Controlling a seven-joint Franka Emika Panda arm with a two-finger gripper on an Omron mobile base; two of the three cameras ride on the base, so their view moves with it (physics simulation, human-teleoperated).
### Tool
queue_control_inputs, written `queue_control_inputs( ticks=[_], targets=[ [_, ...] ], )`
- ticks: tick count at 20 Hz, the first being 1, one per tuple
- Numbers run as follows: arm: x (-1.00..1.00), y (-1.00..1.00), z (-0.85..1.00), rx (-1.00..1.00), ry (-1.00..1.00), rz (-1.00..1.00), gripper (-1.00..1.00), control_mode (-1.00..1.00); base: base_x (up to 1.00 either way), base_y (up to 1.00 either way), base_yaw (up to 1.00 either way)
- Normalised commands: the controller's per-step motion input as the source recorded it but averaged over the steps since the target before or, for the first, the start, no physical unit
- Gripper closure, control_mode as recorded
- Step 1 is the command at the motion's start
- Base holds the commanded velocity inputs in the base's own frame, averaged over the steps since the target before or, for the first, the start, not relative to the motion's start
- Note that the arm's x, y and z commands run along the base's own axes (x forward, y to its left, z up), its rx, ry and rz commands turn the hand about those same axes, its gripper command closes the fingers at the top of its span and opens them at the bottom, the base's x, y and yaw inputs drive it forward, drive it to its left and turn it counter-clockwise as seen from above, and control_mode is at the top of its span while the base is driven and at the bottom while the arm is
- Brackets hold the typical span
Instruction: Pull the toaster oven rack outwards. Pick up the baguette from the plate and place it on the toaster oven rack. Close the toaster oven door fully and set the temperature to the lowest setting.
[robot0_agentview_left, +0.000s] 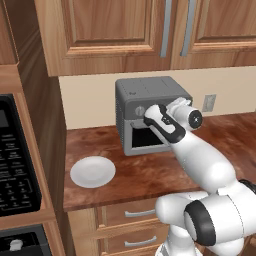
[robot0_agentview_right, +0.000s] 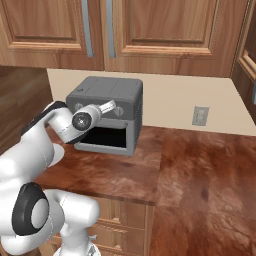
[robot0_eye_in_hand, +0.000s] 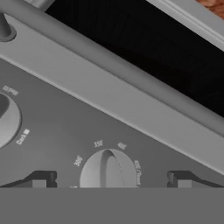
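The dark-grey toaster oven stands at the back of the wooden counter. Its door looks shut, and the bar handle runs just under the knob panel. My gripper is up against that panel and open. Its fingertips straddle a round temperature knob without touching it. The white plate lies bare on the counter, front left of the oven. The baguette and the rack are hidden.
A black microwave with a keypad sits in the tall unit on the left. Wooden wall cabinets hang above the oven. A wall outlet is to its right. Drawers lie under the counter edge. A second knob sits beside the one between my fingers.
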Motion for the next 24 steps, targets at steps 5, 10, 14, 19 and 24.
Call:
queue_control_inputs(
  ticks=[5, 10, 14, 19, 24],
  targets=[
    [0.0, 0.0, -0.01, 0.0, 0.0, 0.0, -1.0, -1.0, 0.0, 0.0, 0.0],
    [0.01, 0.0, -0.06, 0.0, 0.0, 0.0, -1.0, -1.0, 0.0, 0.0, 0.0],
    [0.03, 0.0, -0.07, 0.0, 0.0, 0.0, -1.0, -1.0, 0.0, 0.0, 0.0],
    [0.09, 0.0, -0.04, 0.0, 0.0, 0.0, -1.0, -1.0, 0.0, 0.0, 0.0],
    [0.06, 0.0, -0.05, 0.0, 0.0, 0.0, -1.0, -1.0, 0.0, 0.0, 0.0]
  ],
)
